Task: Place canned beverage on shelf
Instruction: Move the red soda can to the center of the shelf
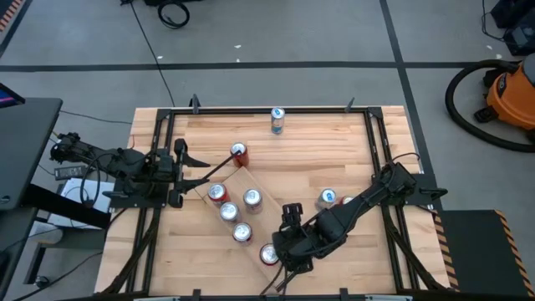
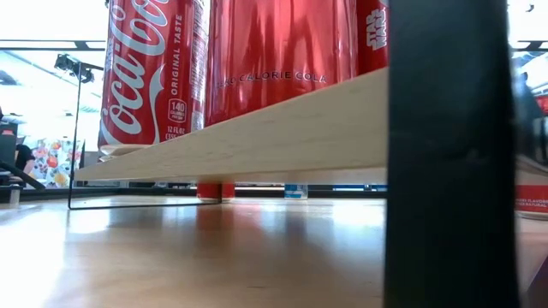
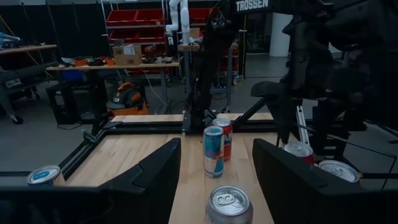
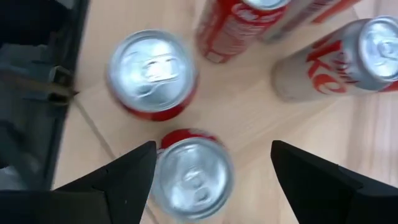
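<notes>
Shelf, long pale wood plank (image 1: 240, 206), lies diagonally mid-surface, long axis running roughly 11 to 5 o'clock, five upright cans on it. Slatted wooden surface (image 1: 318, 150) carries the rest. Right end effector (image 1: 288, 236) is the nearer arm, hovering at the plank's 5 o'clock end, fingers spread wide and empty. Red aluminium can with silver top (image 4: 189, 176) stands upright directly below it, between the fingers, untouched; in the high view it sits just at 7 o'clock of the end effector. Likely next: open further. Left end effector (image 1: 207, 171) waits at the plank's 10 o'clock side, narrow, empty.
</notes>
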Robot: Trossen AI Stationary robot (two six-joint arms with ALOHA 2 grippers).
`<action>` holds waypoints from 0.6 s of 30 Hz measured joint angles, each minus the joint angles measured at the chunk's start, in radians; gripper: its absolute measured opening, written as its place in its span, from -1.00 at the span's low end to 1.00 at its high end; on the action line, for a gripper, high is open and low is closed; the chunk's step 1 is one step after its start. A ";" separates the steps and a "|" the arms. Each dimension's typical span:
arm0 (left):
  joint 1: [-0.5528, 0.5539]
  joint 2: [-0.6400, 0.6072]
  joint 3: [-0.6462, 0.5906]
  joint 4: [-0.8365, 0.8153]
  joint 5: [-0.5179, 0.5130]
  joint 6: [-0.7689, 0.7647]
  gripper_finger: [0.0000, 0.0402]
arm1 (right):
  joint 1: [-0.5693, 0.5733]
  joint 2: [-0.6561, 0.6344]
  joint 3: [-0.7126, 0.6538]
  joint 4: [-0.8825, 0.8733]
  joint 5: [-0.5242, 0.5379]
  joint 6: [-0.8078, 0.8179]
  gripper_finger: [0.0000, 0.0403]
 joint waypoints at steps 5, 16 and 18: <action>0.000 0.000 0.000 0.000 0.000 -0.016 0.05 | 0.019 0.000 0.000 -0.004 -0.006 -0.001 0.62; 0.000 0.000 0.000 -0.001 0.000 -0.026 0.05 | 0.027 0.007 0.000 -0.009 0.007 0.029 0.62; 0.000 0.000 0.000 -0.002 0.000 -0.026 0.05 | 0.028 0.007 0.000 -0.009 0.007 0.033 0.62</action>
